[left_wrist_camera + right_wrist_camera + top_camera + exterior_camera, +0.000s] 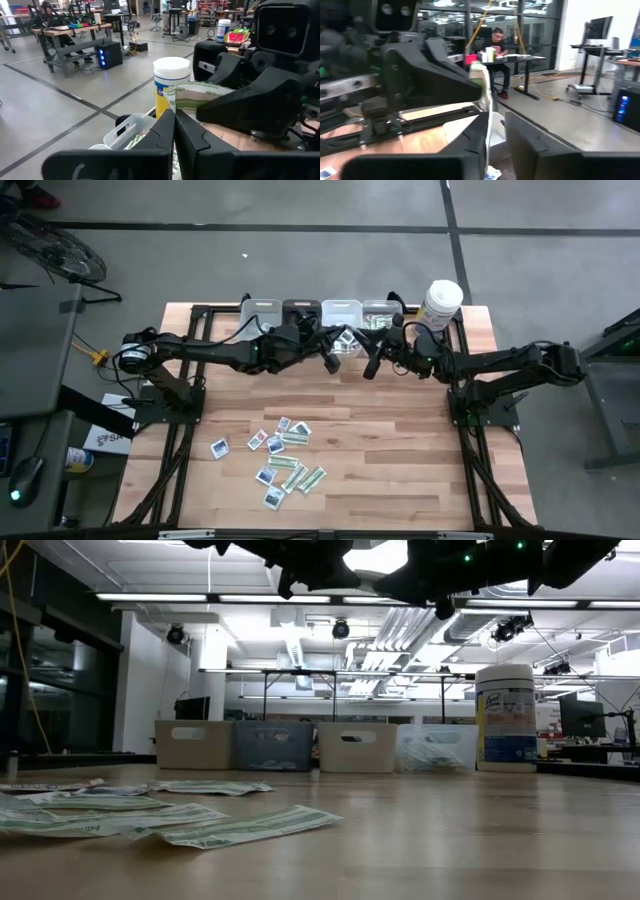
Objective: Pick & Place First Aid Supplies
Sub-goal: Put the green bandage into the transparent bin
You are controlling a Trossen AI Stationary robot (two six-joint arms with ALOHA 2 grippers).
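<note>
4 rectangular plastic bins (311, 311), flat paper packets (283, 452) on wooden table (400, 450)

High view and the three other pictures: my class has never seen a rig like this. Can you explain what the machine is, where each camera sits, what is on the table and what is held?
This is a robot with two dark arms working at a wooden table. One camera looks straight down, one sits at table-top height, and one rides on each wrist. Loose first aid packets lie on the near part of the table. At the far edge stand four small bins and a white canister. Above the bins the arms meet. The left gripper is shut on a green-and-white strip packet. The right gripper has its fingers apart around the same strip, which looks like a handover.
</note>
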